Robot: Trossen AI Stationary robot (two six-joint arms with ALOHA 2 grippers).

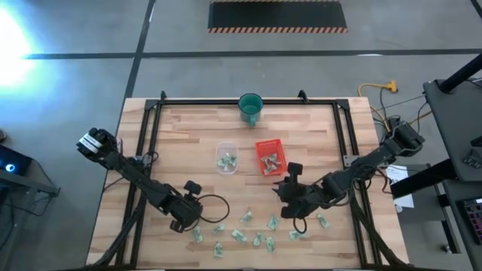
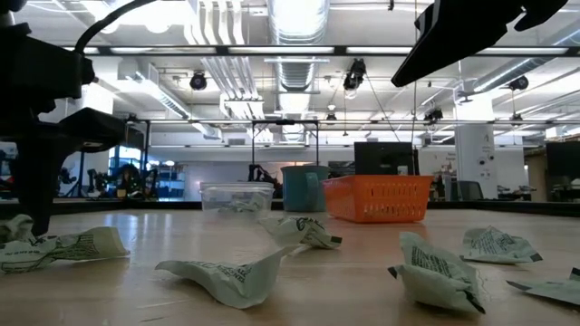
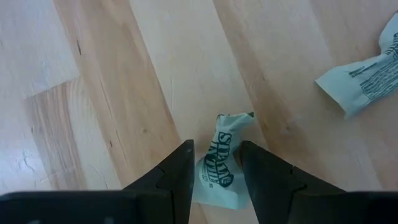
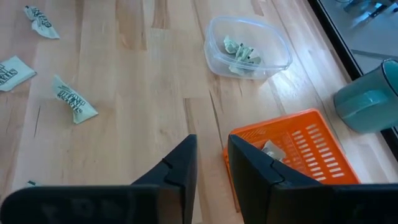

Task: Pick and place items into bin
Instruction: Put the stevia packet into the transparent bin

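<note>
Several small green-and-white packets (image 1: 241, 237) lie scattered on the near part of the wooden table (image 1: 316, 128). My left gripper (image 1: 190, 224) points steeply down over one of them (image 3: 217, 163). It is open, one dark finger on each side of the packet, which lies crumpled on the wood. Whether the fingers touch it, I cannot tell. My right gripper (image 4: 211, 163) hovers above the table beside the orange tray (image 4: 292, 149). It is open by a narrow gap with nothing between its fingers. A few packets lie in the tray.
A clear plastic tub (image 1: 227, 159) holding a few packets stands left of the orange tray (image 1: 269, 156). A teal cup (image 1: 251, 108) stands at the table's far edge. Black rails (image 1: 154, 128) run along the table's left, right and far sides.
</note>
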